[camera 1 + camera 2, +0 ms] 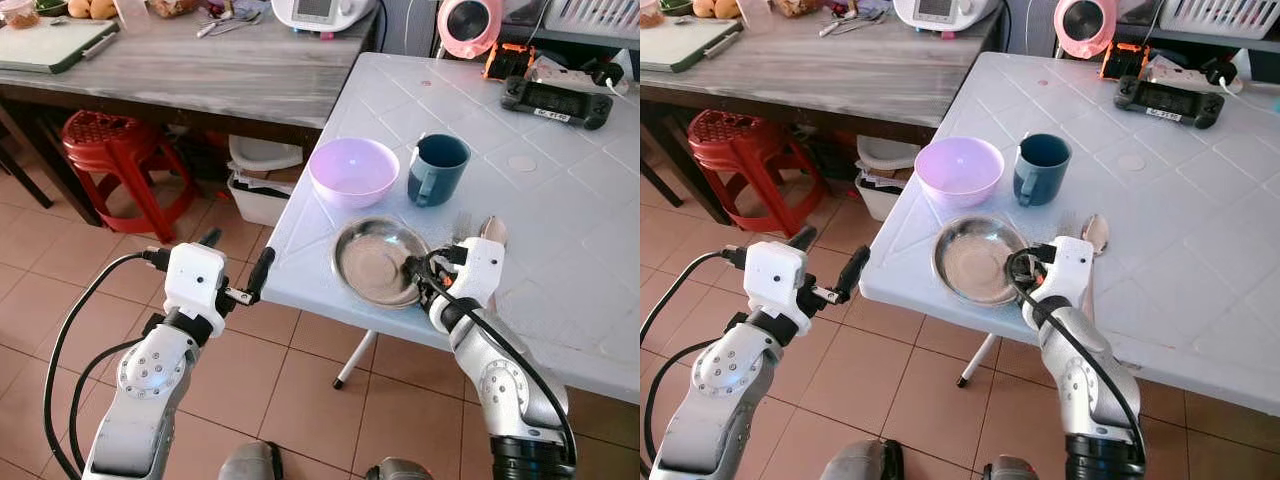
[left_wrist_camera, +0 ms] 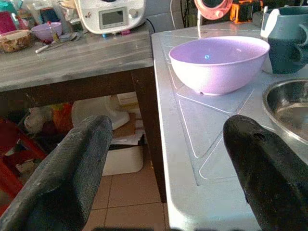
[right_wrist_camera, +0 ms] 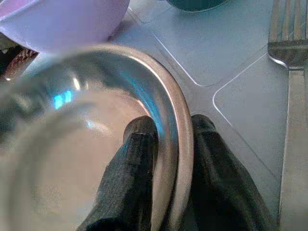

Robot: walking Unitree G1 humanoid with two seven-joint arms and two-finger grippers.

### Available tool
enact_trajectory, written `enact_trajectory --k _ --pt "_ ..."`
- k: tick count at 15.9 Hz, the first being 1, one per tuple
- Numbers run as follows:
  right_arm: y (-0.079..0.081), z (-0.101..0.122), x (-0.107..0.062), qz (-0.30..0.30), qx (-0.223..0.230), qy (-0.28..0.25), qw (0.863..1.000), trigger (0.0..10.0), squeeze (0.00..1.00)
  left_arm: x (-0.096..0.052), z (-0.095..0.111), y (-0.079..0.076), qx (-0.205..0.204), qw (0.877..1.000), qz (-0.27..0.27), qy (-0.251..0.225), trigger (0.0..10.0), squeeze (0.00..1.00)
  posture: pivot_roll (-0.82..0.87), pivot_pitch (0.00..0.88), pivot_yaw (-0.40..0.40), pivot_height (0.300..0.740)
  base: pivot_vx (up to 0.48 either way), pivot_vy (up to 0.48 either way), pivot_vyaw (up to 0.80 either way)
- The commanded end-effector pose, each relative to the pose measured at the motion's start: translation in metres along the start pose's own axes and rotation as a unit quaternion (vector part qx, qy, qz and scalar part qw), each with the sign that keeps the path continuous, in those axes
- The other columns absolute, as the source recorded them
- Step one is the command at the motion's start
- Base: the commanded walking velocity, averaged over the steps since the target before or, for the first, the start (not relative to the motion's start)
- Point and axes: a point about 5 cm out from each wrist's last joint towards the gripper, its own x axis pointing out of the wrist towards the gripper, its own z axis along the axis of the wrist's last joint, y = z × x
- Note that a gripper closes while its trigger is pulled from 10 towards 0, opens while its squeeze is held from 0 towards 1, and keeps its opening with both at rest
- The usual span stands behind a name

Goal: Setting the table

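A shallow steel plate [image 1: 375,260] lies near the front left corner of the white table [image 1: 560,230]. My right gripper [image 1: 418,280] is shut on the plate's near right rim [image 3: 180,115], with one finger inside the rim and one outside. Behind the plate stand a purple bowl [image 1: 353,168] and a teal mug [image 1: 438,167]. A spoon [image 1: 494,231] and a fork [image 3: 284,33] lie right of the plate. My left gripper [image 1: 237,255] is open and holds nothing, level with the table's left corner and just off its edge.
A wooden counter [image 1: 200,70] with kitchen things runs along the back left. Below it are a red stool [image 1: 115,150] and a white bin [image 1: 262,175]. A game controller [image 1: 556,100] and a pink fan [image 1: 470,25] sit at the table's far side.
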Motion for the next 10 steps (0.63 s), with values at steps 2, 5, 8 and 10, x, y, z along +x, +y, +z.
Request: enact_trajectory --k 2,5,8,10 --pt "-0.007 -0.019 0.001 -0.018 0.016 0.051 0.998 0.0 0.0 0.001 0.005 0.001 0.006 1.0 0.001 -0.007 10.0 0.0 0.08 0.09 0.059 0.74 0.0 0.0 0.0" --pt "-0.008 -0.017 0.0 -0.018 0.024 0.046 0.998 0.0 0.0 0.003 -0.001 0.004 -0.007 0.999 0.034 0.011 10.0 0.0 0.06 0.077 0.051 0.74 0.0 0.0 0.0" --pt "-0.004 -0.012 -0.002 -0.019 0.031 0.032 0.999 0.0 0.0 0.007 -0.006 0.001 -0.03 0.999 0.036 0.015 10.0 0.0 0.05 0.055 0.037 0.74 0.0 0.125 0.0" --pt "-0.004 -0.017 -0.004 -0.021 0.033 0.037 0.999 2.0 0.0 0.011 -0.009 -0.001 -0.039 0.998 0.043 0.018 10.0 0.0 0.04 0.031 0.026 0.74 0.0 0.48 0.0"
